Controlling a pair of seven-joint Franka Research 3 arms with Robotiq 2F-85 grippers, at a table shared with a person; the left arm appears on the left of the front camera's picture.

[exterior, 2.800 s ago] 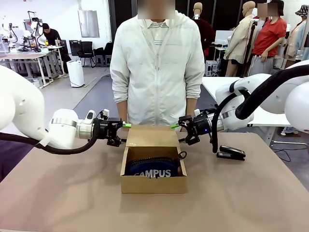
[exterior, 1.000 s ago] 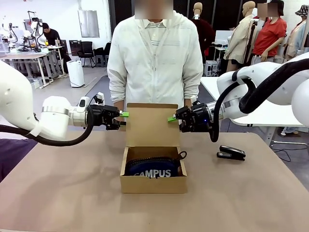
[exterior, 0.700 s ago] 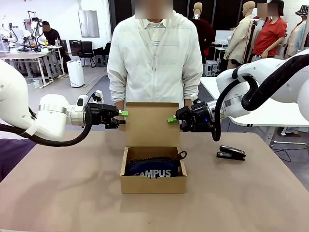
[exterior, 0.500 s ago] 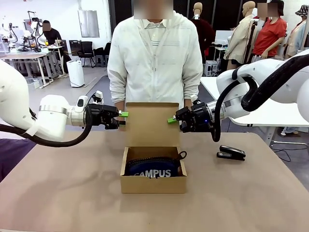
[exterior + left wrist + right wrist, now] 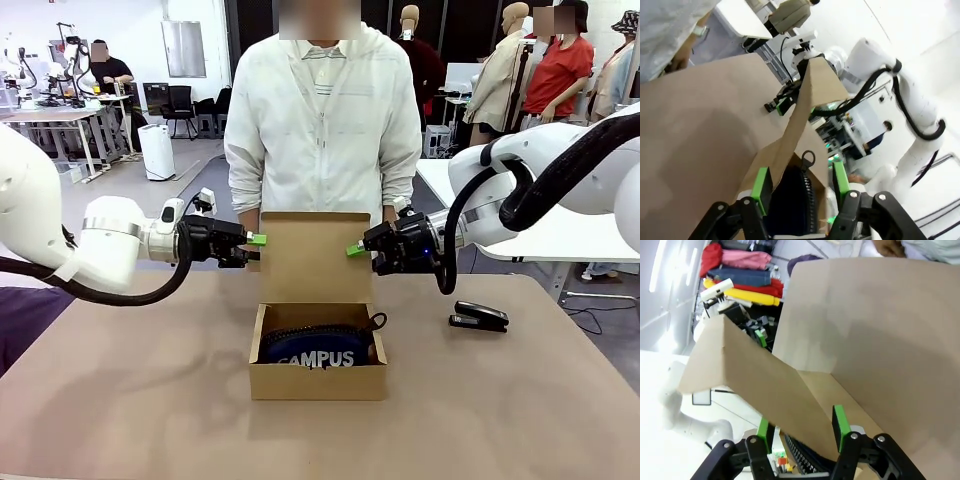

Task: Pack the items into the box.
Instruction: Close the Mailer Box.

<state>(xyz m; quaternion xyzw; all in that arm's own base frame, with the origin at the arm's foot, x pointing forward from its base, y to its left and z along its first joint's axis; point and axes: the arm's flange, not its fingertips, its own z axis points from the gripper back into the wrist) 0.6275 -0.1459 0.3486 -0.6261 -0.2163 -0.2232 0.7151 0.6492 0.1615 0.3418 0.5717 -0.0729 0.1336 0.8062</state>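
flap lid (image 5: 312, 255) stands upright at twelve o'clock of the box (image 5: 318, 380), pouch (image 5: 318, 350) inside. left gripper (image 5: 256, 239) and right gripper (image 5: 354, 249) look spread astride its edges; uneven pushing could buckle it.

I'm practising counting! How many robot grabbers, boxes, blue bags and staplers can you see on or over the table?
Robot grabbers: 2, the left gripper and the right gripper
Boxes: 1, the cardboard box with its lid standing up
Blue bags: 1, the CAMPUS pouch inside the box
Staplers: 1, the black stapler
Total: 5
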